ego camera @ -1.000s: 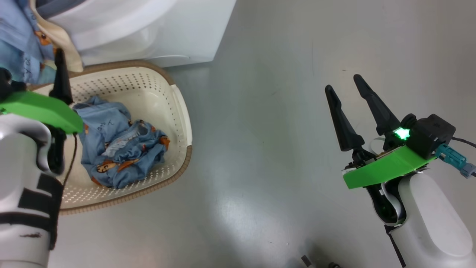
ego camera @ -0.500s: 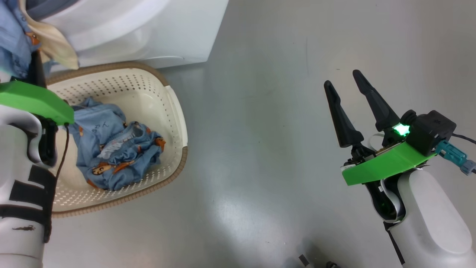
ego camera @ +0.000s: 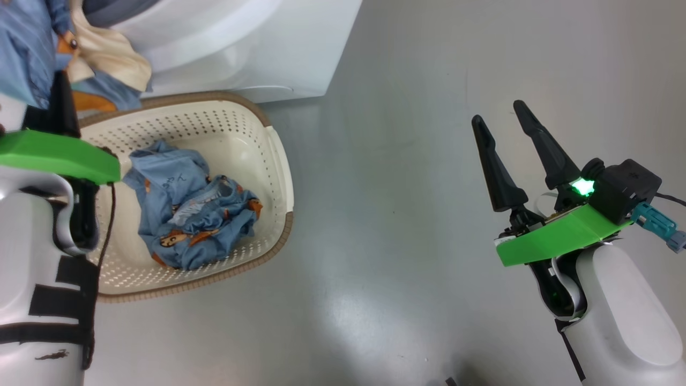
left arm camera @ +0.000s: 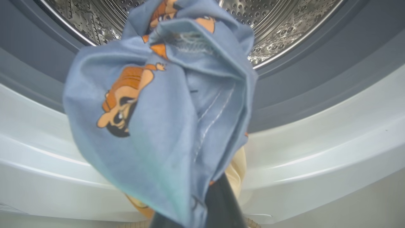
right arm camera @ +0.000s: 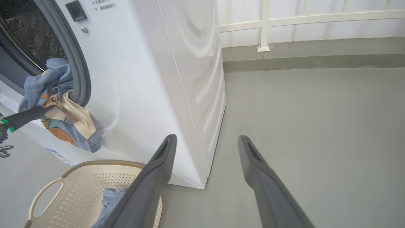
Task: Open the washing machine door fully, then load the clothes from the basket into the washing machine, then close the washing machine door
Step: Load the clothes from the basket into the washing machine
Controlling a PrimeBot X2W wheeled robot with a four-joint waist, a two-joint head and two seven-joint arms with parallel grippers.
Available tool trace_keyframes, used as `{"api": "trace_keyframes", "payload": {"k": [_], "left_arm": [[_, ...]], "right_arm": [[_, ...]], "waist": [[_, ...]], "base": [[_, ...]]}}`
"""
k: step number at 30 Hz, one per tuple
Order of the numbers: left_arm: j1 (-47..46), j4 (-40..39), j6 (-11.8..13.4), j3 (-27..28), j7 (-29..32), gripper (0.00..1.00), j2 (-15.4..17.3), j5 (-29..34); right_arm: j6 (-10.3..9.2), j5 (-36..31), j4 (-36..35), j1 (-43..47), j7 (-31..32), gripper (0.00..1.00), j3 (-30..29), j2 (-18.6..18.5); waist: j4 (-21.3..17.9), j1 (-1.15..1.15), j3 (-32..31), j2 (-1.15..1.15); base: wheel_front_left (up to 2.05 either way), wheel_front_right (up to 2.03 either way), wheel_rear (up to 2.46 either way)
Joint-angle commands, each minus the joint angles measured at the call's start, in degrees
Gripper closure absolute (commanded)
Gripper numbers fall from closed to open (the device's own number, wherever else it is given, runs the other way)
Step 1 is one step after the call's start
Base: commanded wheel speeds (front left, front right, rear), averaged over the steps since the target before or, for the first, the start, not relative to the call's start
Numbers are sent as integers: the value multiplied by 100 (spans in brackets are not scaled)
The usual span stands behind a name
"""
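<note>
The main danger I see is that the clothes [left arm camera: 158,110], a bunch of light blue fabric with orange cartoon prints and one cream-white piece, fall out instead of going in. In the right wrist view the bunch sits only at the mouth of the big white front-loading washing machine [right arm camera: 142,79]. Its upper part lies against the grey rubber gasket [right arm camera: 79,63], while the cream piece and a blue tail hang down outside, over the white front. If I let go here, I think the hanging part would pull everything down. It would land in the small cream-white perforated plastic basket [ego camera: 214,123] with the brown rim, or on the grey floor [ego camera: 402,214]. A fold lying across the gasket could also get trapped when the machine is closed later. And if I push forward too low, I may press into the rubber and not into the steel perforated drum [left arm camera: 284,28].

My left fingers [left arm camera: 221,205] are closed together. The fabric gathers to their tip and rises in front of them, so I judge that they pinch a fold of it, though the cloth hides the pinch itself. The drum opening is just behind and above the bunch.

My right fingers [ego camera: 541,145] stand wide apart and hold nothing, over the floor, well apart from the machine. The basket stands just before the machine, and another blue printed garment [ego camera: 193,214] lies in it.
</note>
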Motion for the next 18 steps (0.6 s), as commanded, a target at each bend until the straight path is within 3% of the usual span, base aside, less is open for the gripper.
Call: {"api": "trace_keyframes", "payload": {"k": [1,8,18], "left_arm": [[112,-303,-14,205,-36,100,202,107],[-126,-710,-14,229,-36,100,356,246],[-969,-261,-14,-132,-36,100,703,245]], "right_arm": [[9,-58,-127,212,-27,0,71,1],[9,-38,-136,236,-27,0,58,19],[9,-30,-141,228,-27,0,34,74]], "waist": [[61,0,-47,0],[121,0,-47,0],[93,0,8,0]], "base": [[0,0,0],[0,0,0],[0,0,0]]}}
